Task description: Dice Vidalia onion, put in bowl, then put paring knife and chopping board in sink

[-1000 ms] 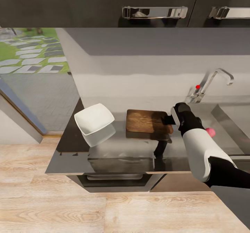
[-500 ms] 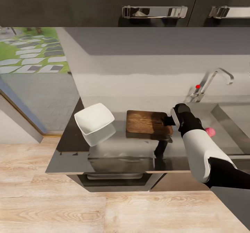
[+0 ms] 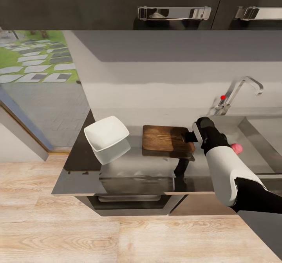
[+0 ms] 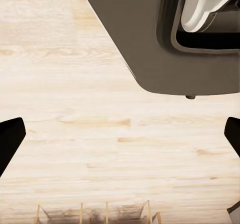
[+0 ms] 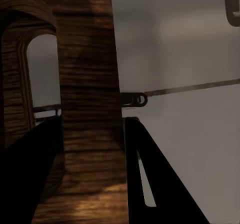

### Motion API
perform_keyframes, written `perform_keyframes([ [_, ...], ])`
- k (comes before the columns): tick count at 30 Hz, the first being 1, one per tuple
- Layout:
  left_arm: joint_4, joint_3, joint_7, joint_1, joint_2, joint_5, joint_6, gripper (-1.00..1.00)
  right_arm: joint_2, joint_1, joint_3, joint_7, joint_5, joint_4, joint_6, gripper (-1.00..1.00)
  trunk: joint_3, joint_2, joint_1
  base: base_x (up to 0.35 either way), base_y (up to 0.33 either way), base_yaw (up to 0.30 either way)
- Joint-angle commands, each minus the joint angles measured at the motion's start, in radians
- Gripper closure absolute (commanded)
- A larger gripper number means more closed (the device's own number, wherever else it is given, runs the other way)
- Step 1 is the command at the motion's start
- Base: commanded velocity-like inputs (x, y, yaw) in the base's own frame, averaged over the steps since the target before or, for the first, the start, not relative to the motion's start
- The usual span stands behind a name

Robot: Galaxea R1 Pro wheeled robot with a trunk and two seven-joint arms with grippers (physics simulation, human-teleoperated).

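The thick dark-brown wooden chopping board [image 3: 167, 137], a rounded-corner rectangle with visible grain, is held just above the smooth grey reflective steel countertop [image 3: 133, 176], which mirrors the items above it. The white squarish bowl [image 3: 106, 134] with sloping sides sits on that surface just to the board's left, apart from it. The right gripper [image 3: 190, 136], black at the end of a white and black forearm, is at the board's right-hand end; the head view does not resolve its fingers. The right wrist view supplies that detail: the slot-handle end of the board [image 5: 85, 109] stands between the two dark fingers [image 5: 145, 169], which are set narrowly on either side of the wood bar next to the arched slot, gripping it. The same view shows the end of a dark knife handle lying on the grey surface beyond the board; its blade is not clear. In the head view the small pinkish-red rounded Vidalia onion [image 3: 236, 148] is partly covered by the forearm, in the stainless-steel sink [image 3: 258, 137] with its chrome faucet [image 3: 239, 92] and red knob. The left wrist view shows two dark fingertips [image 4: 10, 139] spread wide at opposite edges, with nothing between them, over a pale wood plank floor [image 4: 100, 134].
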Motion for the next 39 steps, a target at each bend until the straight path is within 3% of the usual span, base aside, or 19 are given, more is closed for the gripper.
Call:
perform_keyframes([
  [1,-0.002,0.001,-0.001,0.001,0.000,0.001,-0.001,-1.00,0.002,-0.001,-0.006,-0.001,0.002,0.001,0.003,1.00,-0.002,-0.002,0.001,0.000,0.000,0.000],
  [22,-0.002,0.001,-0.001,0.001,0.000,0.001,-0.001,-1.00,0.002,-0.001,-0.006,-0.004,0.007,0.006,0.003,1.00,-0.006,-0.002,0.001,0.000,0.000,0.000],
  [23,-0.002,0.001,-0.001,0.000,0.000,0.001,-0.001,-1.00,0.002,0.000,-0.006,-0.004,0.007,0.006,0.003,-1.00,-0.006,-0.002,0.001,0.000,0.000,0.000],
  [39,-0.002,0.001,-0.001,0.001,0.000,0.001,-0.001,-1.00,0.002,0.014,-0.005,-0.004,0.008,0.008,0.001,-1.00,-0.006,-0.002,0.001,0.000,0.000,0.000],
])
